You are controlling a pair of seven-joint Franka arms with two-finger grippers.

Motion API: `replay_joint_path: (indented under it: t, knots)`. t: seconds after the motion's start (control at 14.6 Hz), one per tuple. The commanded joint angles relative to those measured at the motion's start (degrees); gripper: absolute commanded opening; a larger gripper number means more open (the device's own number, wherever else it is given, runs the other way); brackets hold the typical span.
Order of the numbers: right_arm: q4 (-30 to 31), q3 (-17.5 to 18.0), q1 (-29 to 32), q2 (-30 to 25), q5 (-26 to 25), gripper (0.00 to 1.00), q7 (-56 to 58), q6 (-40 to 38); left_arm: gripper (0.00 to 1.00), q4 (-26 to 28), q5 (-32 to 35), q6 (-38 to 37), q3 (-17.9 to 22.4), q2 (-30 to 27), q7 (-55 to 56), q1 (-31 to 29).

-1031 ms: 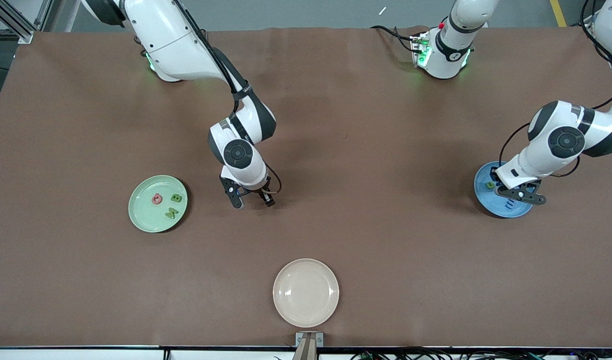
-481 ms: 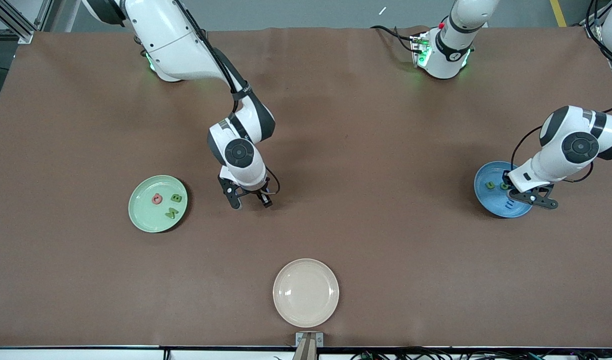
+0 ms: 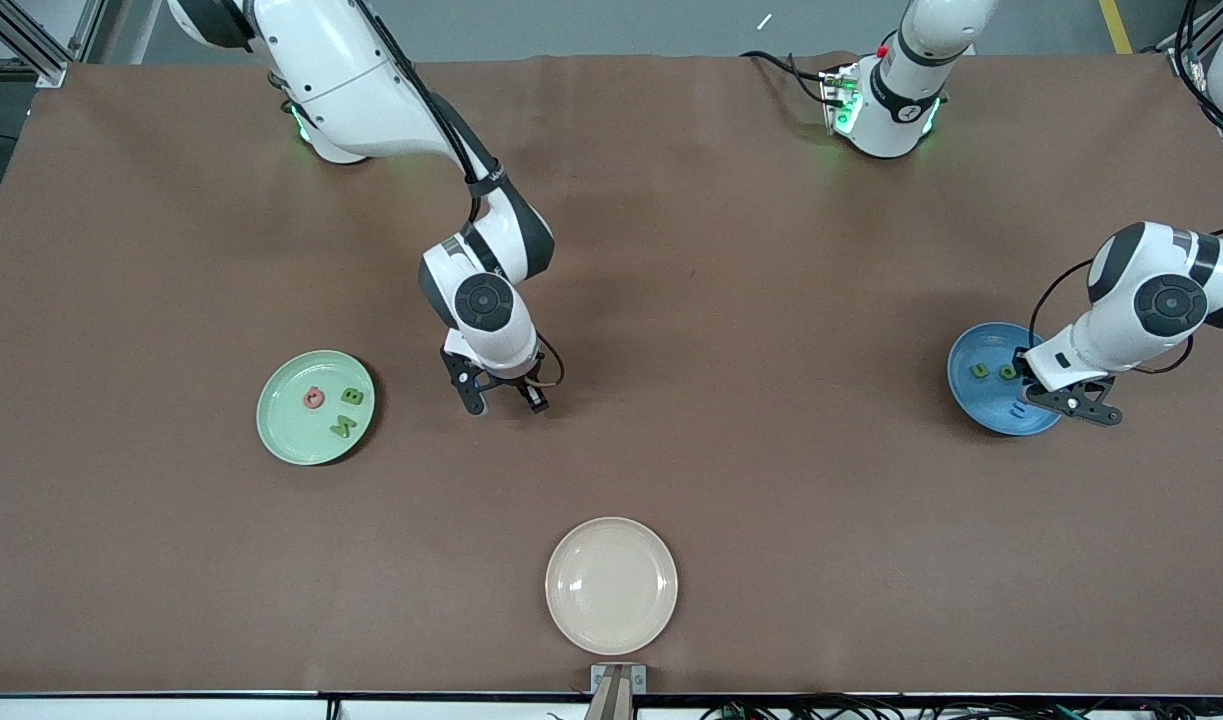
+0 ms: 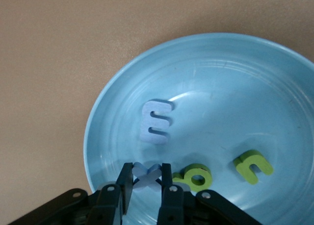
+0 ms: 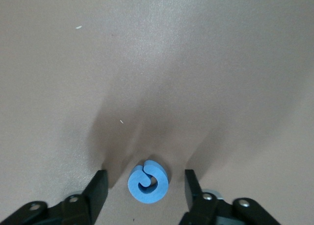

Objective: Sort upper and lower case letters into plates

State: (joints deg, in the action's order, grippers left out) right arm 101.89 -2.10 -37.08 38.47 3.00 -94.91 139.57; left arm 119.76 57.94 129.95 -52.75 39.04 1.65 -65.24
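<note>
A curled round blue letter (image 5: 148, 183) lies flat on the brown table between the fingers of my right gripper (image 5: 145, 178), which is open with a gap on each side. This gripper (image 3: 506, 405) is low over the mid-table. My left gripper (image 4: 146, 172) is shut on a small blue x-shaped letter (image 4: 148, 182) over the edge of the blue plate (image 4: 235, 78). In that plate lie a blue letter (image 4: 156, 122) and two green letters (image 4: 196, 176) (image 4: 252, 166). The left gripper (image 3: 1069, 402) hangs at the blue plate (image 3: 971, 395) toward the left arm's end.
The pale green plate (image 3: 281, 420) toward the right arm's end holds a pinkish-red letter (image 3: 314, 398) and two green letters (image 3: 352, 396) (image 3: 342, 427). A cream plate (image 3: 611, 585) sits near the table's front edge.
The left arm has drifted toward its own end of the table, from over the blue plate's middle to its edge. The right gripper's fingers have narrowed around the blue letter.
</note>
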Motion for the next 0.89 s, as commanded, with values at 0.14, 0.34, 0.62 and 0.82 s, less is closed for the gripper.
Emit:
replay_joint_path:
  t: [0.14,0.34,0.62,0.82]
  knots:
    - [0.5,-0.6,-0.3,-0.1,-1.1,0.49,-1.1,0.4,0.86,-0.8,1.2,0.1,-0.2,0.5,-0.9,0.0]
    - [0.5,-0.6,0.2,-0.1,-1.1,0.12,-1.2,0.2,1.00,-0.9,0.3,0.0,-0.3,-0.3,-0.6,-0.1]
    - [0.5,-0.6,1.1,-0.9,-1.0,0.00,0.0,-1.0,1.00,-1.4,-1.9,-0.4,-0.4,-1.5,-0.2,-0.2]
    - [0.4,-0.4,5.1,-4.3,-0.2,0.00,10.7,-8.7,1.00,-2.2,-2.2,-0.6,-0.4,-1.5,-0.7,-0.9]
